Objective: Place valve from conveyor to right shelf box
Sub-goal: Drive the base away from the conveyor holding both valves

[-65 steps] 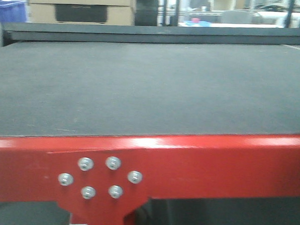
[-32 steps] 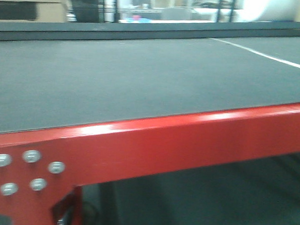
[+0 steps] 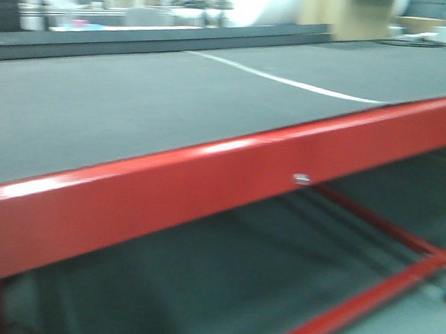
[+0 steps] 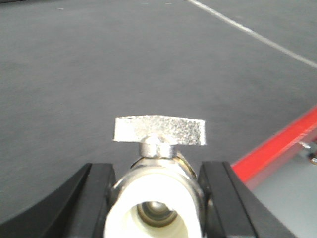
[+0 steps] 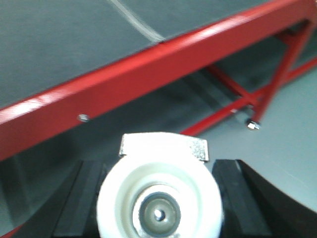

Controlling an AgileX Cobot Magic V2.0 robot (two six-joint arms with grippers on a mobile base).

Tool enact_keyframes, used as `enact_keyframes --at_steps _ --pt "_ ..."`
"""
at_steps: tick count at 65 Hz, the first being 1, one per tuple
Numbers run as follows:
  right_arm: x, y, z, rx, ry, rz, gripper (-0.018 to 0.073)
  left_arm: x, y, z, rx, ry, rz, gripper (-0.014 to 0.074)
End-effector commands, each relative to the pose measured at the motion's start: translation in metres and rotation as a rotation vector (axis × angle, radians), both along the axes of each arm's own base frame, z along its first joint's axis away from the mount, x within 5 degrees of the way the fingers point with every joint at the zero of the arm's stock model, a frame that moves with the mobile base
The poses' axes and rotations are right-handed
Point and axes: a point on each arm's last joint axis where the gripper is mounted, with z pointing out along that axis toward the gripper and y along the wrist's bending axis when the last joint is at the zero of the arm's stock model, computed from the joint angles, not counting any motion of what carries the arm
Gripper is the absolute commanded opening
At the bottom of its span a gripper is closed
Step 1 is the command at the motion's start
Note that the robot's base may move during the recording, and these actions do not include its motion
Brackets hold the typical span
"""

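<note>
Pinching a butterfly-handle valve [image 4: 154,208], my left gripper [image 4: 156,171] hangs over the conveyor [image 4: 99,64]; I see my right gripper [image 5: 159,166] clamped on a second valve [image 5: 158,198] outside the red frame rail [image 5: 124,74].

The conveyor [image 3: 136,111] belt shows a matt, dark grey, finely woven, felt-like face, edged by a red frame [image 3: 207,185] of glossy painted metal with a bright metal bolt [image 3: 302,178]. Between matt black fingers [image 4: 91,203], the valve [image 4: 157,159] pairs a silvery metal body and grainy, sparkling handle [image 4: 159,130] with a smooth white plastic collar [image 4: 121,208]; the second valve [image 5: 124,198] shows the same glossy white plastic.
</note>
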Motion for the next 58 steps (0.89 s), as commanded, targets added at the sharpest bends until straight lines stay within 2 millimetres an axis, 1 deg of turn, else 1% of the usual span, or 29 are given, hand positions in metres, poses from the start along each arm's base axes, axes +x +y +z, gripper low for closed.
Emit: enact_keyframes --at_steps 1,58 --pt "-0.0005 -0.0013 0.0105 -0.016 -0.096 -0.01 -0.0162 -0.0003 -0.0006 0.0077 -0.008 -0.065 -0.002 -0.0111" --pt "-0.0005 -0.0013 0.0105 -0.016 -0.096 -0.01 -0.0162 -0.0003 -0.0006 0.0077 -0.008 -0.065 -0.002 -0.0111"
